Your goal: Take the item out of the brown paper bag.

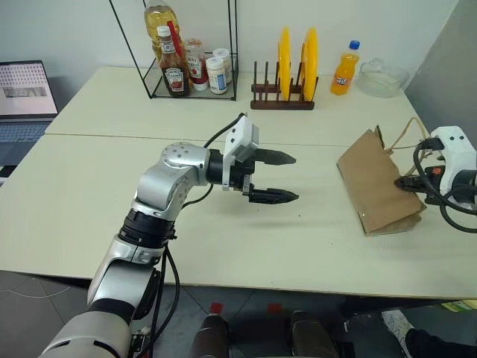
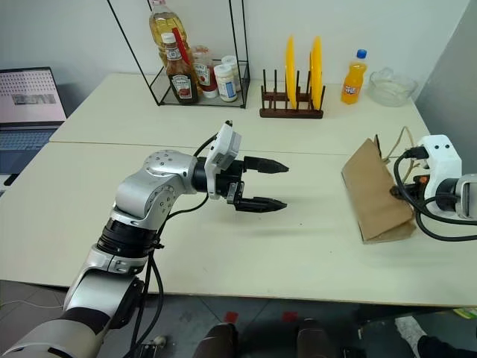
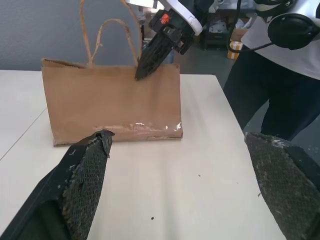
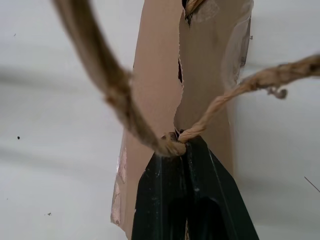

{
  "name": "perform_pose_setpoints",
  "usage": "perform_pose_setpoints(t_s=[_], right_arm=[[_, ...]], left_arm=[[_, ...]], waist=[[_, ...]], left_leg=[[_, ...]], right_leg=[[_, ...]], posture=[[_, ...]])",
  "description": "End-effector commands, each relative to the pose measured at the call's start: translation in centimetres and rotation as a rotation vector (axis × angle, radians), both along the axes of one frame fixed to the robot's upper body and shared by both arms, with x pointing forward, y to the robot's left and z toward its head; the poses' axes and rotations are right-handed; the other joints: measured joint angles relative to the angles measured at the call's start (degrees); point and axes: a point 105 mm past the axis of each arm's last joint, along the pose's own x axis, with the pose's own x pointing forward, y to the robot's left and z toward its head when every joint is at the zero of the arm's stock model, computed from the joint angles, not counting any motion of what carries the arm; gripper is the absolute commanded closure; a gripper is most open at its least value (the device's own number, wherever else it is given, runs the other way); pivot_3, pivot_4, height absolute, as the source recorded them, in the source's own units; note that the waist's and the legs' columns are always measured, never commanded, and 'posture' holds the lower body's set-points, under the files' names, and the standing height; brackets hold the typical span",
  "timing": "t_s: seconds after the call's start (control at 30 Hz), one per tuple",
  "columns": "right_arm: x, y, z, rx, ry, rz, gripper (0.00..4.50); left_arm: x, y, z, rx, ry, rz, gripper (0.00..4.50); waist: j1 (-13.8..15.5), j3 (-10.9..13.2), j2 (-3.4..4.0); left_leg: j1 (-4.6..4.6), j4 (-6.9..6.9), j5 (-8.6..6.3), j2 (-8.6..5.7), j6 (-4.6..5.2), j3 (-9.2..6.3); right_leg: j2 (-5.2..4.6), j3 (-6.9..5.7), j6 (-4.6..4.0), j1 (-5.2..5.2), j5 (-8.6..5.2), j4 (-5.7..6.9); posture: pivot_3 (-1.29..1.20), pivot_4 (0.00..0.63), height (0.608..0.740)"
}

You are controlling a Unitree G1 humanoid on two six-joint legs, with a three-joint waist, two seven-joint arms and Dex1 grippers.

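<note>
The brown paper bag (image 1: 376, 183) stands creased on the right side of the table, its mouth and cord handles (image 1: 406, 134) facing up. My right gripper (image 1: 406, 183) is at that mouth. In the right wrist view its black fingers (image 4: 165, 200) are pressed together on the bag's torn rim (image 4: 200, 75), right where a handle cord is rooted. My left gripper (image 1: 295, 177) hovers open over mid-table, pointing at the bag from about a bag's width away, nothing between its fingers. The left wrist view shows the bag (image 3: 110, 105) broadside. The item is hidden.
At the back stand a wooden plate rack (image 1: 283, 93) with two yellow plates, an orange bottle (image 1: 345, 68), a glass bowl (image 1: 381, 78) and a wire rack of sauce bottles (image 1: 186, 67). A laptop (image 1: 26, 97) sits far left. A person (image 3: 280, 75) stands beyond the table's right edge.
</note>
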Motion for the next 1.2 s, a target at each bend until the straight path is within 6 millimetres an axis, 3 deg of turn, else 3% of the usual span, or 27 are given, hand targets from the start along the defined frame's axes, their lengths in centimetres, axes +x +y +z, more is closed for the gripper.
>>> perform_pose_setpoints(t_s=[0.03, 0.23, 0.4, 0.67, 0.83, 0.93, 1.07, 1.2], right_arm=[[0.3, 2.0, 1.5, -0.125, -0.132, 0.2, 4.48], [0.6, 4.8, 2.8, -0.177, -0.219, 0.524, 4.48], [3.6, 6.3, 3.6, -0.223, -0.324, 0.683, 4.48], [9.6, 14.8, 4.6, -0.201, -0.499, 0.938, 4.48], [11.6, 19.7, 4.2, -0.207, -0.543, 1.062, 4.48], [12.0, 21.9, 4.6, -0.182, -0.566, 1.099, 4.48], [11.9, 22.8, 5.5, -0.156, -0.572, 1.14, 4.48], [11.9, 22.0, 5.8, -0.165, -0.564, 1.151, 4.48]], left_arm=[[-0.2, 0.5, 1.4, -0.026, -0.069, 0.019, 0.0], [0.1, 2.1, 1.6, -0.049, -0.057, 0.103, 0.0], [0.2, 4.5, 1.4, -0.09, -0.05, 0.251, 0.0], [-1.5, 8.8, 0.1, -0.122, -0.009, 0.553, 0.0], [-2.4, 11.8, -0.9, -0.208, -0.009, 0.848, 0.0], [-3.8, 12.1, -2.2, -0.214, -0.01, 0.954, 0.0], [-4.9, 12.5, -2.3, -0.248, -0.006, 1.026, 0.0], [-5.1, 12.9, -2.2, -0.248, -0.005, 1.039, 0.0]], waist=[[-0.1, 0.0, 0.0], [-1.2, 0.1, 0.05], [-1.9, 0.2, 0.09], [-3.4, 0.4, 0.05], [-4.5, 0.4, 0.03], [-5.5, 0.4, -0.02], [-5.5, 0.3, -0.04], [-5.5, 0.3, -0.04]], left_leg=[[0.0, 0.0, 0.0, 0.0, 0.0, 0.0], [0.04, 0.01, 0.01, 0.0, -0.01, 0.02], [0.05, 0.03, 0.01, 0.0, -0.01, 0.04], [0.08, 0.0, 0.11, 0.03, -0.17, 0.05], [0.29, 0.02, 0.12, 0.04, -0.19, 0.07], [0.55, -0.01, 0.07, 0.04, -0.1, 0.13], [0.63, 0.01, 0.03, 0.04, -0.02, 0.09], [0.81, 0.01, 0.02, 0.04, -0.01, 0.14]], right_leg=[[0.0, 0.0, 0.01, 0.0, 0.0, -0.01], [0.0, 0.04, 0.06, 0.0, 0.02, 0.02], [0.0, 0.08, 0.07, 0.0, 0.02, 0.01], [0.0, 0.14, 0.05, -0.11, 0.04, 0.1], [0.0, 0.21, 0.01, -0.02, 0.06, 0.23], [0.02, 0.33, 0.0, 0.1, 0.07, 0.44], [0.02, 0.31, -0.06, 0.08, 0.04, 0.79], [0.03, 0.37, -0.09, 0.12, 0.01, 0.88]], posture=[[0.0, 0.15, 0.74], [0.0, 0.15, 0.74], [0.0, 0.15, 0.74], [0.0, 0.15, 0.74], [0.0, 0.15, 0.74], [0.0, 0.15, 0.74], [0.0, 0.15, 0.74], [0.0, 0.15, 0.74]])
